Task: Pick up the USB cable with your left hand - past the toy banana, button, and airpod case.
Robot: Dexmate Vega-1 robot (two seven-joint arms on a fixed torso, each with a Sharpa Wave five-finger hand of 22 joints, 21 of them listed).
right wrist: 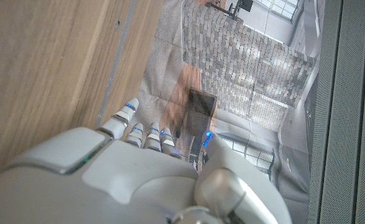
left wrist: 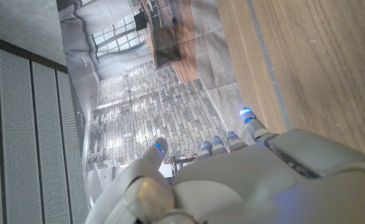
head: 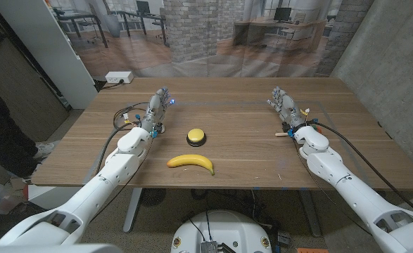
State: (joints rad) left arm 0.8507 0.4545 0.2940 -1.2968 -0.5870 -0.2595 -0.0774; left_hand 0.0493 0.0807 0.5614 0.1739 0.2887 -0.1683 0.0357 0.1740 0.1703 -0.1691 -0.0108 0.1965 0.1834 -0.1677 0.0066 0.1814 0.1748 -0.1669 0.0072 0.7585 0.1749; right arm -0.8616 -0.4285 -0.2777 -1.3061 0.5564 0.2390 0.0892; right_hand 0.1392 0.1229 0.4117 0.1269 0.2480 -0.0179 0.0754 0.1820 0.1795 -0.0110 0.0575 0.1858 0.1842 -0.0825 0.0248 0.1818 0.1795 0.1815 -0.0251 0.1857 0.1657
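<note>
Our left hand (head: 157, 105) is standing empty, fingers apart, above the tabletop (head: 234, 151); we are seeing no USB cable; button (head: 195, 136) and toy banana (head: 191, 163) are lying right of it.

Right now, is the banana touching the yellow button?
Apart. The head view shows bare wood between the banana and the yellow button, which sits farther back on the table.

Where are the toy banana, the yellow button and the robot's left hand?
toy banana (head: 191, 163): head view, middle of its curve.
yellow button (head: 196, 135): head view, its yellow cap.
left hand (head: 156, 111): head view, back of hand.
</note>
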